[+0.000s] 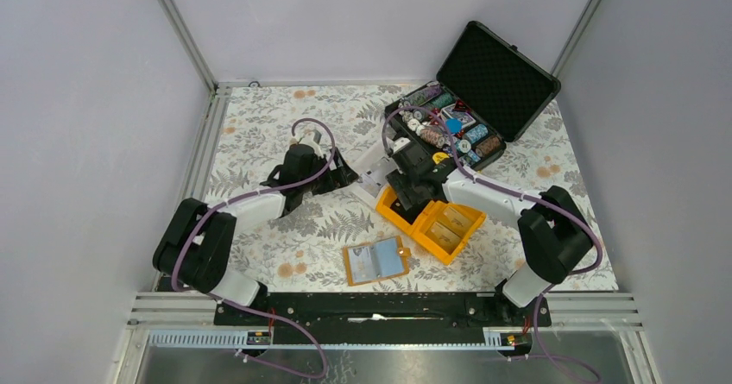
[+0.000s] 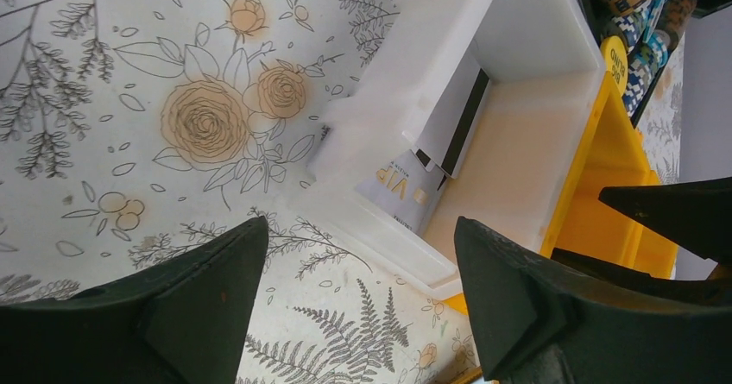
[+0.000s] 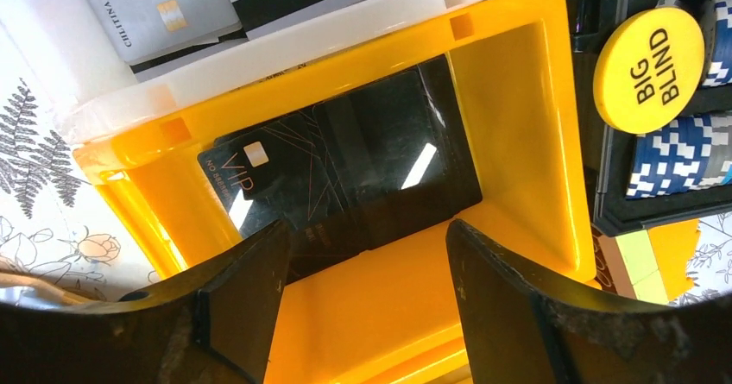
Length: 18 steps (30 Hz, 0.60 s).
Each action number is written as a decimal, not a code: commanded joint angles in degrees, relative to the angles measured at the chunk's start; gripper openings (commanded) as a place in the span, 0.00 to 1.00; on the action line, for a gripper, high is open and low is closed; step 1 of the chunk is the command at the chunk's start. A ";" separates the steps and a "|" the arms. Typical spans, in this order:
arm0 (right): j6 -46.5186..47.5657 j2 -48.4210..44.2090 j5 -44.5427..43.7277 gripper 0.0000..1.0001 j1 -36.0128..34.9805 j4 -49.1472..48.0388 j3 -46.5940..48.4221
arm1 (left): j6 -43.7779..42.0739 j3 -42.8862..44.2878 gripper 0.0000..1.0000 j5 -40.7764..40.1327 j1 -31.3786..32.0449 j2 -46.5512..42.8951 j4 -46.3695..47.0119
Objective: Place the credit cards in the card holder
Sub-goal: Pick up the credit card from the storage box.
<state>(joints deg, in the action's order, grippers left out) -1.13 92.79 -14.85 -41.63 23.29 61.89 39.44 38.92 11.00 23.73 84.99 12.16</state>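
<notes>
Floral-printed cloth (image 1: 259,125) covers the table inside pale grey walls, and the big orange plastic compartment bin (image 1: 414,233) lies near its middle. Well to the left of the bin the left gripper (image 1: 343,177) hangs with its black fingers (image 2: 207,306) spread wide and nothing between them. It points towards the white open plastic tray (image 1: 371,175) that butts against the bin's left end. In the tray lie the thin pale grey plastic credit cards (image 2: 401,185), one showing a gold chip and the letters VIP, with a further card with a black stripe (image 2: 457,125) lying next to it. These cards lie beyond the left fingertips, apart from them. Just in front of the bin, nearer the arm bases, the small flat orange card holder (image 1: 375,261) lies spread open with its pale blue-grey pockets up, well apart from both grippers. Over the bin's leftmost compartment the right gripper (image 1: 399,190) hovers with its fingers (image 3: 518,306) widely parted and empty. Glossy black VIP cards (image 3: 345,177) lie on the compartment floor in line with the gap, below the tips and untouched. To the right of the bin and behind it stands the open black hard case (image 1: 496,78), holding blue-and-white poker chips (image 3: 673,155) and a round yellow BIG BLIND disc (image 3: 647,69).
</notes>
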 commanded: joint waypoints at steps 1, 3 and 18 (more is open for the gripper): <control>0.63 0.06 0.36 0.75 0.16 -4.70 -1.33 | -0.41 2.92 0.82 1.32 1.16 0.90 4.18; 0.62 1.56 -0.32 0.78 0.28 -5.33 -1.22 | -1.03 3.45 0.82 0.33 1.83 1.63 3.66; 3.29 9.70 3.32 0.80 4.56 -5.70 1.47 | -3.56 4.25 0.80 -2.23 3.43 4.22 1.90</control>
<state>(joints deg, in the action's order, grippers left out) 0.05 100.71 -13.08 -37.78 18.11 61.60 37.39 41.15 9.93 27.03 89.12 12.51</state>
